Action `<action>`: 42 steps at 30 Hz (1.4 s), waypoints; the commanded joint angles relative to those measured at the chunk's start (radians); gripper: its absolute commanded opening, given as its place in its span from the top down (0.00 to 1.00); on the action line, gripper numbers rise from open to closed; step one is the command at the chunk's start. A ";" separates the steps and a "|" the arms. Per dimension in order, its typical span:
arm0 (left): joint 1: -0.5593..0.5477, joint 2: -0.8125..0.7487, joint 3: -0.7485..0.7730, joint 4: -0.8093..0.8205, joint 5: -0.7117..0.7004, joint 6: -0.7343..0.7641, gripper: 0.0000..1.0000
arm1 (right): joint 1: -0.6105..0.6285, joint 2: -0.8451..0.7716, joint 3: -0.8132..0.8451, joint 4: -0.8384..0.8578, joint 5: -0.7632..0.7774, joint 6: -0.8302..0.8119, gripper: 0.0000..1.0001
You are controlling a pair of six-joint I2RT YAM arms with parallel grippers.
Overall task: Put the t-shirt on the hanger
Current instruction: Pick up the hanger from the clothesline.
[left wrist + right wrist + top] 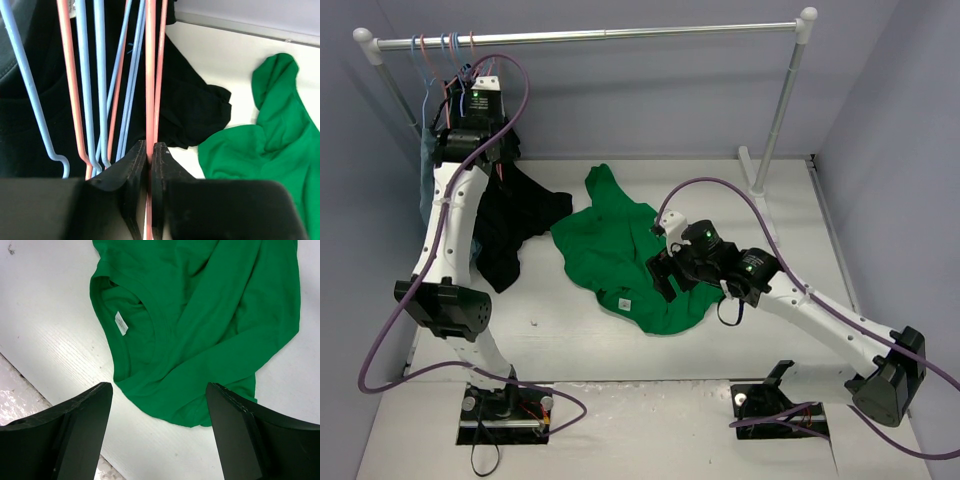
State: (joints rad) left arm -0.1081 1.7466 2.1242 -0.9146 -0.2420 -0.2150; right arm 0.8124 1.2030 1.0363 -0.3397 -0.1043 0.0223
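Observation:
The bright green t-shirt lies crumpled on the white table, its white neck label facing up at the near edge. My right gripper hovers over the shirt's near right part, open and empty; in the right wrist view the gripper frames the shirt just below the collar. My left gripper is raised to the rail's left end. In the left wrist view it is shut on a wire of the pale pink hanger, which hangs among blue hangers.
The metal rail spans the back, with its right post and foot beside the shirt. A black garment hangs down to the table at left, a grey-blue one behind the left arm. Grey walls enclose the table.

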 commanded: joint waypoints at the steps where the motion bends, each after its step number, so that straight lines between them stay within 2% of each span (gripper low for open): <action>1: 0.007 -0.032 0.052 0.069 0.029 0.020 0.97 | -0.001 0.006 0.050 0.053 -0.005 -0.005 0.23; 3: 0.007 -0.042 0.040 0.094 0.040 0.026 1.00 | -0.001 0.006 0.051 0.050 -0.005 -0.005 0.23; 11: 0.007 -0.116 0.016 0.203 0.130 0.094 1.00 | 0.001 0.009 0.057 0.047 -0.003 -0.005 0.23; 19: 0.004 -0.191 -0.016 0.194 0.211 0.101 1.00 | -0.001 0.001 0.057 0.045 0.005 -0.004 0.23; 22: 0.004 -0.231 -0.067 0.172 0.242 0.080 1.00 | -0.001 -0.003 0.056 0.042 0.012 -0.001 0.23; 30: -0.015 -0.416 -0.341 0.155 0.365 0.034 1.00 | -0.002 -0.026 0.036 0.062 0.083 0.036 0.23; 37: -0.048 -0.530 -0.455 0.137 0.405 0.031 1.00 | -0.004 0.021 0.018 0.090 0.213 0.120 0.25; 40: -0.097 -0.582 -0.570 0.129 0.443 0.022 1.00 | -0.013 0.062 -0.004 0.084 0.268 0.168 0.28; 42: -0.174 -0.611 -0.636 0.123 0.449 0.029 1.00 | -0.037 0.095 -0.024 0.090 0.270 0.226 0.35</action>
State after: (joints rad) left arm -0.2089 1.1751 1.5383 -0.8227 0.1596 -0.1764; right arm 0.8028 1.2533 1.0367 -0.2916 0.0868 0.1535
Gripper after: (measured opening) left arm 0.072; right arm 0.666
